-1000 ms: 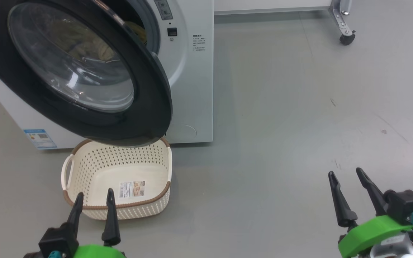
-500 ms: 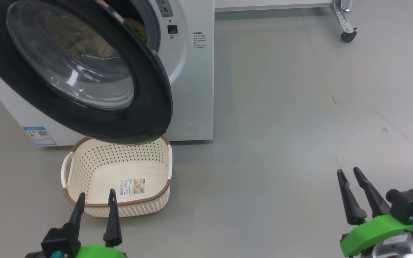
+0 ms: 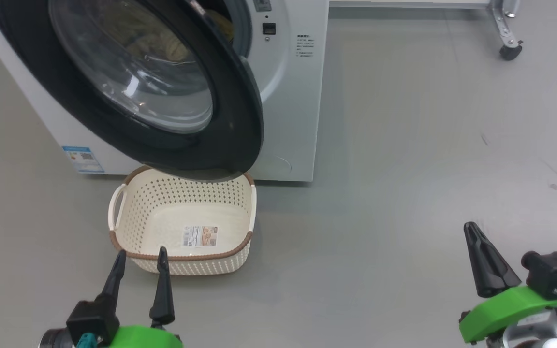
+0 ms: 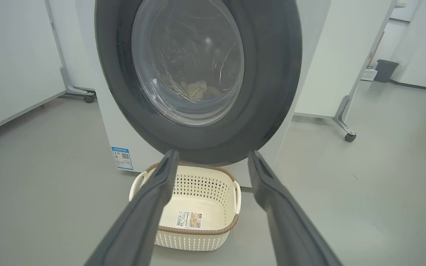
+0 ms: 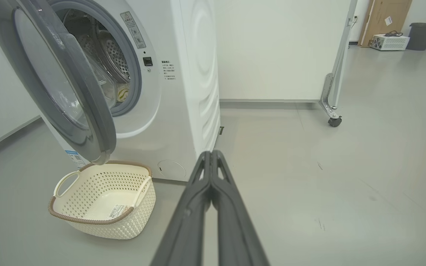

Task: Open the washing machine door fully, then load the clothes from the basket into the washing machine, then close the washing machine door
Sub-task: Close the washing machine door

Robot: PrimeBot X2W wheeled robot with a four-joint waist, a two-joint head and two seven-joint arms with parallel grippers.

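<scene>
The washing machine door (image 3: 133, 82) stands part-way open, swung out from the front of the washing machine (image 3: 302, 96), its black rim tilted towards the camera in the head view. Cream-yellow clothes (image 5: 122, 93) lie inside the drum, behind the door's clear dome. The basket (image 3: 182, 261) sits on the grey floor (image 3: 404, 169) just in front of the machine, its rear rim under the door's lowest edge; a paper label (image 3: 200, 236) shows on its base. A blue sticker (image 3: 82, 158) is low on the machine's front, to the left of the basket.

The left gripper (image 3: 141, 252) hangs on the near side of the basket from the machine, fingers spread wide and holding nothing. The right gripper (image 3: 470, 227) is well to the right of the machine over bare floor, its fingers pressed together with nothing between them. A caster (image 3: 506, 50) stands on the floor farther right of the machine.
</scene>
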